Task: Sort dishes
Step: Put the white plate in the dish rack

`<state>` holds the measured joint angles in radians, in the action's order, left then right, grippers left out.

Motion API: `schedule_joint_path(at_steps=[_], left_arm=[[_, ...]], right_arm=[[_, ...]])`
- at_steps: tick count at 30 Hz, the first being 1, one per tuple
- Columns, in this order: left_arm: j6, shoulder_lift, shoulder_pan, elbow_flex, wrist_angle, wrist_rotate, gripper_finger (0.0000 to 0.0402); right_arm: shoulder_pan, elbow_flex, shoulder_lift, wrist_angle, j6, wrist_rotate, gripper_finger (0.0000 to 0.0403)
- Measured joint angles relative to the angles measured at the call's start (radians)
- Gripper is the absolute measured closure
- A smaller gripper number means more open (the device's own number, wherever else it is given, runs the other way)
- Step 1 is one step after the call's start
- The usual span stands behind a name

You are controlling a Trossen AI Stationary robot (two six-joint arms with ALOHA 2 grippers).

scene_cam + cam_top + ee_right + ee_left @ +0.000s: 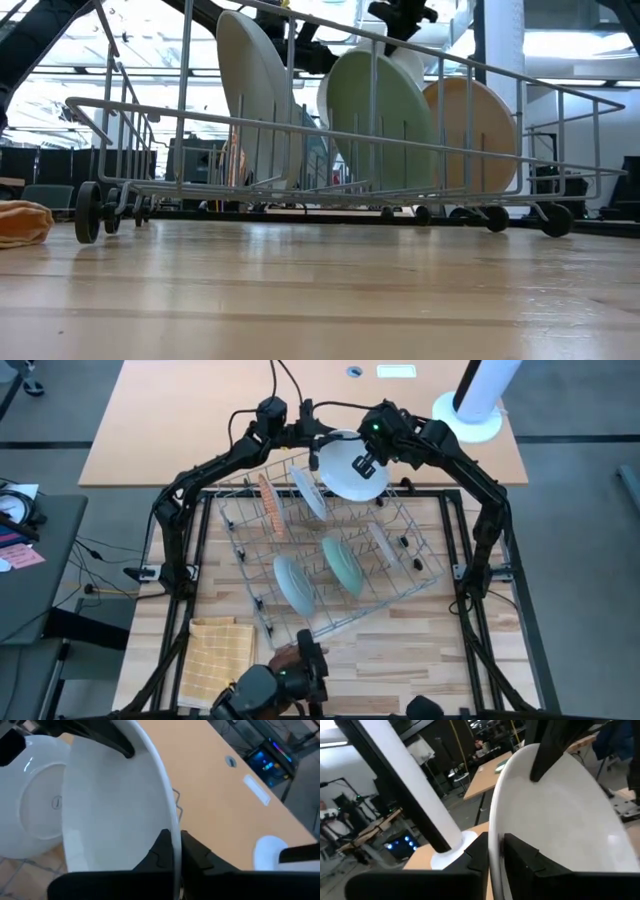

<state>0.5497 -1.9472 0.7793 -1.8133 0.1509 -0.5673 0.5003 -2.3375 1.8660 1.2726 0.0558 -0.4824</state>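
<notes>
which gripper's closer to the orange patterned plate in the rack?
Left. The left gripper grips the held white plate's rim just beyond the orange patterned plate; the right gripper grips its opposite side.

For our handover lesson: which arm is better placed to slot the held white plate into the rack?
Probably right: right gripper clamps the white plate above the rack; left gripper only pinches its rim.

Robotics lab. Beyond the wooden table (420, 650): workbenches (485, 785), cables, a blue-lit computer (267, 760). Person at a bench (330, 822).
</notes>
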Motion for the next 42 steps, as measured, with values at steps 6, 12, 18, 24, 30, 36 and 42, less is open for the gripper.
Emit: schedule_joint_path(at_steps=[6, 12, 18, 24, 30, 36, 42], left_arm=[[-0.081, 0.009, -0.033, 0.0, -0.01, 0.121, 0.0346], [-0.084, 0.05, -0.044, 0.0, -0.097, 0.277, 0.0344], [-0.083, 0.132, -0.039, -0.001, -0.274, 0.476, 0.0343], [-0.249, 0.224, -0.041, -0.001, -0.598, 0.714, 0.0343], [-0.406, 0.282, -0.039, -0.001, -1.012, 0.93, 0.0343], [-0.558, 0.288, -0.036, 0.0, -1.332, 0.97, 0.0343], [-0.655, 0.283, -0.036, 0.007, -1.485, 0.968, 0.0343]], right_arm=[[0.012, 0.0, 0.0, 0.021, -0.051, -0.057, 0.0399], [0.026, 0.0, 0.001, 0.051, -0.076, -0.12, 0.04], [0.022, -0.009, 0.001, 0.077, -0.074, -0.268, 0.04], [-0.012, -0.018, -0.001, 0.084, -0.071, -0.468, 0.0401], [-0.047, -0.018, 0.028, 0.079, -0.096, -0.499, 0.0401], [-0.08, -0.018, 0.101, 0.097, -0.098, -0.514, 0.0401], [-0.093, -0.017, 0.122, 0.152, -0.188, -0.562, 0.0401]])
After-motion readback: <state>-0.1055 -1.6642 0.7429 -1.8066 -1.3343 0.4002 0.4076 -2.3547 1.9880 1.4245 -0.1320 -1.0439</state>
